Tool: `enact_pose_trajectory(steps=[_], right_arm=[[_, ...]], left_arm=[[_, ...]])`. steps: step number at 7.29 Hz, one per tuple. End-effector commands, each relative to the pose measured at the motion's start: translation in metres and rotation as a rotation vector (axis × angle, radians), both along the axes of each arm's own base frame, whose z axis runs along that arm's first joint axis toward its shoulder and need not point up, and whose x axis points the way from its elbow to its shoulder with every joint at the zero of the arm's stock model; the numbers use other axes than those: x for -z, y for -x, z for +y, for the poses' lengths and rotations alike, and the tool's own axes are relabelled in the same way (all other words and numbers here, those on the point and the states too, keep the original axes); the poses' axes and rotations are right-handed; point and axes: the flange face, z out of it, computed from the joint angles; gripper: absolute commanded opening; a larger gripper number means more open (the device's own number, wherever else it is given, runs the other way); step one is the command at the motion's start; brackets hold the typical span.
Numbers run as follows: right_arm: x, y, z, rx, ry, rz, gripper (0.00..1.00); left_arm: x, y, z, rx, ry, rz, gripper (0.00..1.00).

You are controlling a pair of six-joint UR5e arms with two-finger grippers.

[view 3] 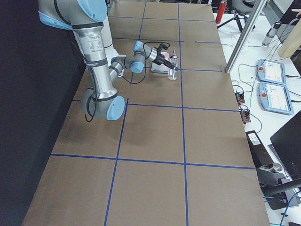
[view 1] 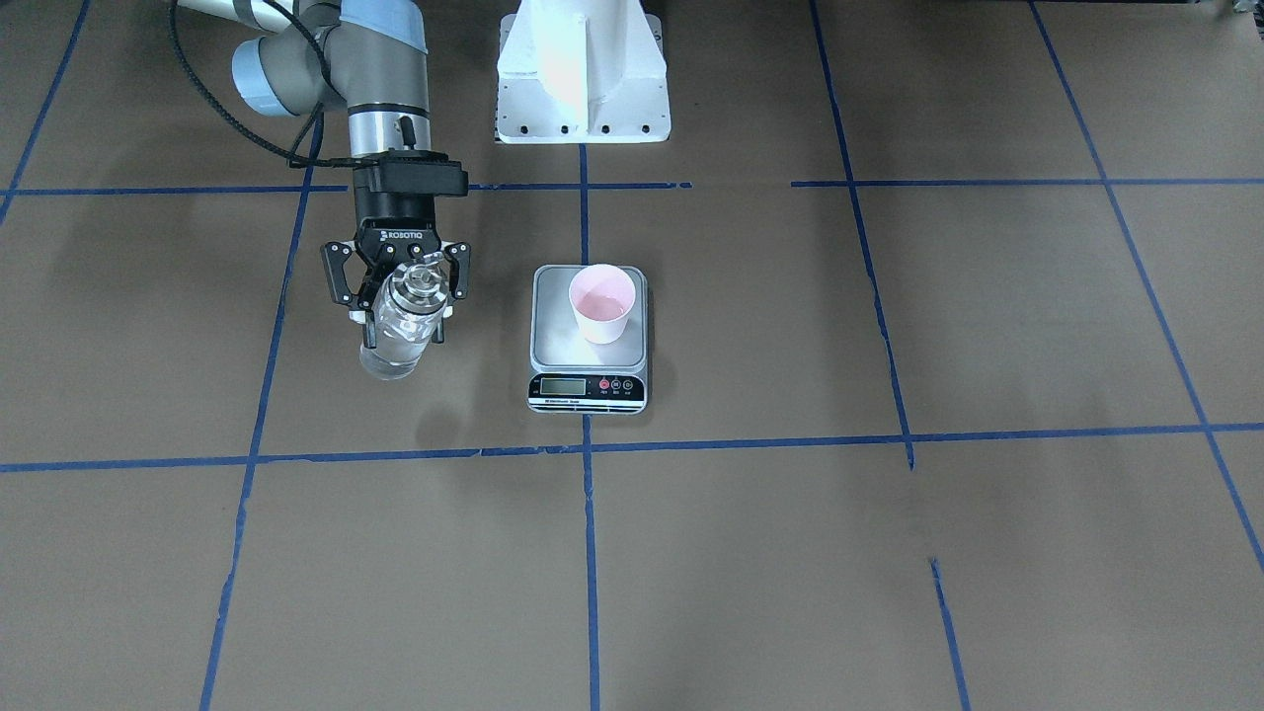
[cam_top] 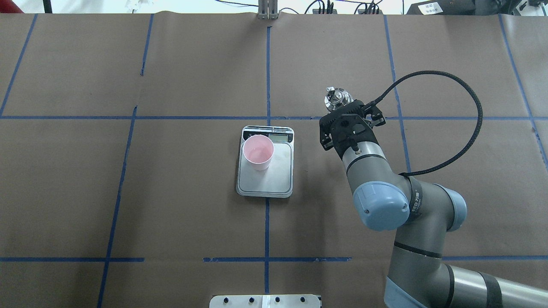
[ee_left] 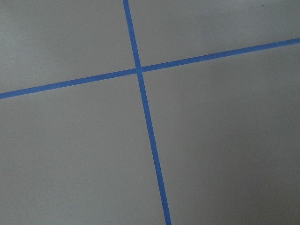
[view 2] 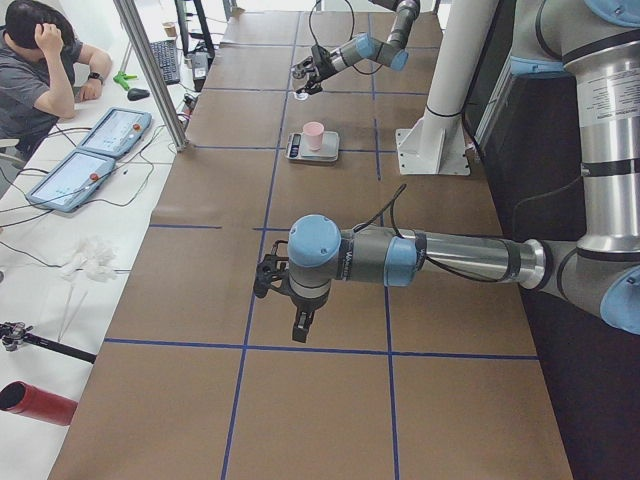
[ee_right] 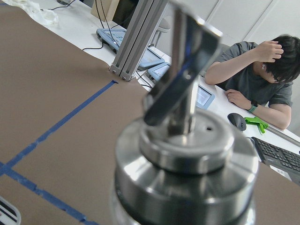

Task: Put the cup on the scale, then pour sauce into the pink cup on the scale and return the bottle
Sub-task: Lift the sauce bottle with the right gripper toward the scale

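Glass bottle (view 1: 397, 321) clamped between right fingers (view 1: 343, 276), spout up to keep sauce in, well right of scale (view 1: 555, 341). Pink cup (view 1: 602, 301) upright on scale, ready for pouring. Left fingers (view 2: 265, 278) far off over counter (view 1: 790, 553); fully open.

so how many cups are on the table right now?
1. The pink cup stands upright on the scale, toward the robot's left side of its platform. No other cup shows in any view, and nothing seems to hide one.

The scale (view 1: 553, 341) shows digits too small to read.
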Motion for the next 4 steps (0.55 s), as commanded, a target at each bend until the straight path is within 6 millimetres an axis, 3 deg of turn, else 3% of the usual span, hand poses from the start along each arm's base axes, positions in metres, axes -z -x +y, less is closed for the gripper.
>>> enact_pose_trajectory(steps=[1,3,4], right_arm=[[0.016,0.028,0.017,-0.023,-0.028,0.222,0.00],[0.027,0.048,0.036,-0.067,-0.083,0.373,0.00],[0.021,0.056,0.040,-0.051,-0.100,0.448,0.00]], left_arm=[[-0.002,0.000,0.001,-0.001,0.005,0.001,1.00],[-0.003,0.000,0.001,-0.001,0.007,0.001,1.00],[-0.004,0.000,0.001,-0.001,0.008,0.001,1.00]])
